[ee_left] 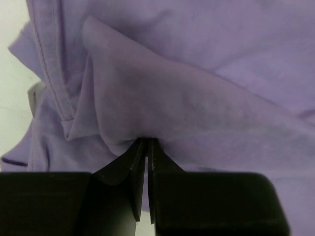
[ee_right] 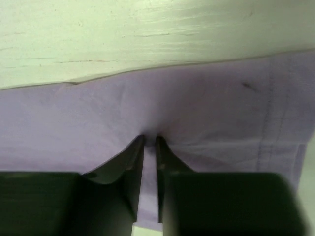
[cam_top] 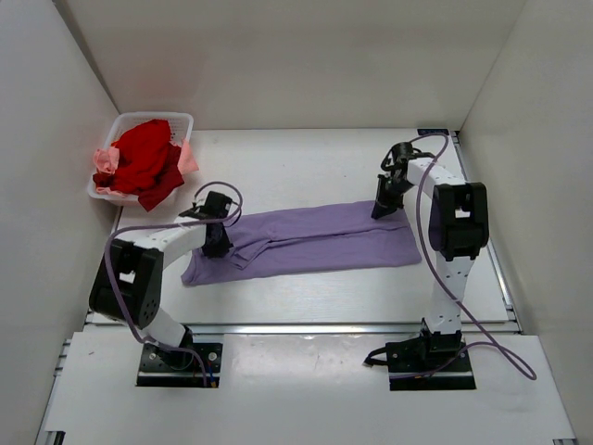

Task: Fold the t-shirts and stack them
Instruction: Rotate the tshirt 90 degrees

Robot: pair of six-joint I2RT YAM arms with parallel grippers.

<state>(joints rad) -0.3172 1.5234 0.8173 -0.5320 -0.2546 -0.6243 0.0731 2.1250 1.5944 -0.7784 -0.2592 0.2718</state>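
Observation:
The lavender t-shirt [cam_top: 315, 239] lies in a long folded strip across the middle of the table. My left gripper [cam_top: 217, 243] is shut on a fold of it near its left end; in the left wrist view [ee_left: 146, 140] the jaws pinch bunched purple cloth [ee_left: 197, 88]. My right gripper [cam_top: 382, 209] is shut on the shirt's far right edge; in the right wrist view [ee_right: 149, 138] the jaws pinch the cloth [ee_right: 197, 113] close to its edge. The red t-shirt [cam_top: 144, 159] and the pale pink t-shirt [cam_top: 105, 162] lie heaped in the basket.
The white plastic basket [cam_top: 167, 120] stands at the table's back left corner, against the left wall. White walls close in the table on the left, back and right. Bare table [ee_right: 147, 29] shows beyond the shirt's far edge.

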